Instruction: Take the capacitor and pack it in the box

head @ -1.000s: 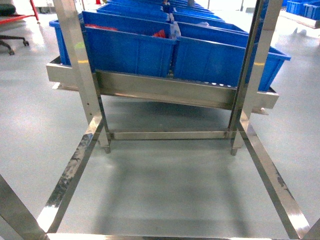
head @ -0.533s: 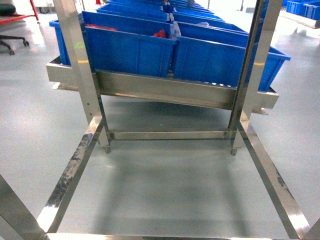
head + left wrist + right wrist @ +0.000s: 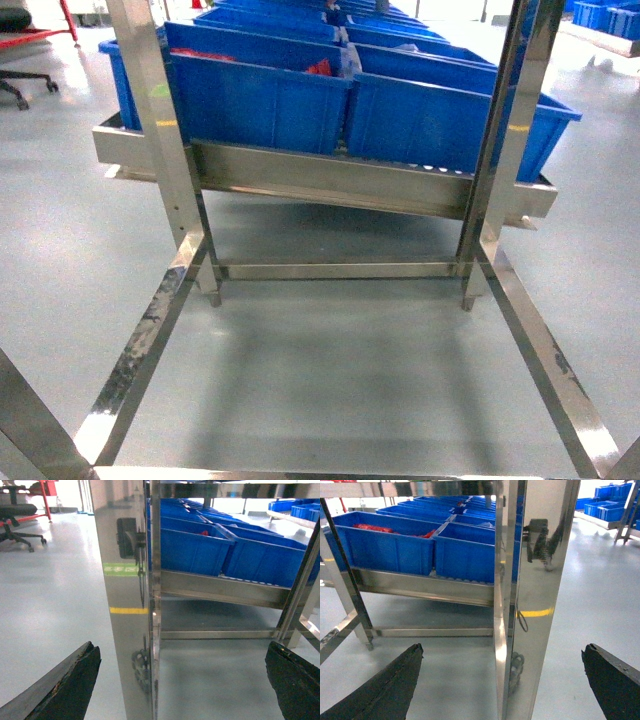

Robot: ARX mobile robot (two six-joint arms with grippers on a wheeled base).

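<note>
Blue bins (image 3: 300,95) show only at the top of the head view; wrist views alone show both pincers (image 3: 182,680) (image 3: 502,685) spread, empty.

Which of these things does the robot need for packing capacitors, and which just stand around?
For the job: left gripper, open; right gripper, open. No capacitor or packing box in view.

Standing around: blue bins, steel rack, office chair, grey floor.
</note>
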